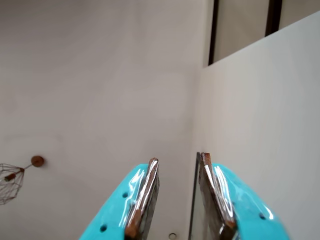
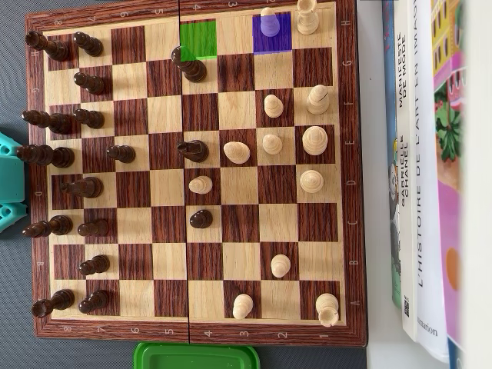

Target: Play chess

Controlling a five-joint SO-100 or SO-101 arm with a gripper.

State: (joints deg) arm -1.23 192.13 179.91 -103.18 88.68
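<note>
Gripper [image 1: 177, 200] spread a bit, teal fingers [image 1: 135, 200] w/ a gap btwn, nothing held or touched; wrist view looks up at wall and a wire lamp [image 1: 10, 181] at left, no board there; overhead view shows only a teal bit of the arm [image 2: 9, 181] at left edge, beside the board [image 2: 350, 231]; dark pieces [image 2: 58, 157] mostly at left, light ones [image 2: 314, 140] at right; green square [image 2: 198, 37] and purple square [image 2: 270, 40] near top edge, a light pawn [image 2: 269, 21] on the purple; books [image 2: 419, 169] right of board; green lid [image 2: 196, 357] below it.

A grey counter [image 2: 15, 108] is carrying the wooden chessboard [image 2: 350, 154], with books [image 2: 419, 169] lying beside it (right, overhead view) and a green container [image 2: 196, 357] sitting below.
</note>
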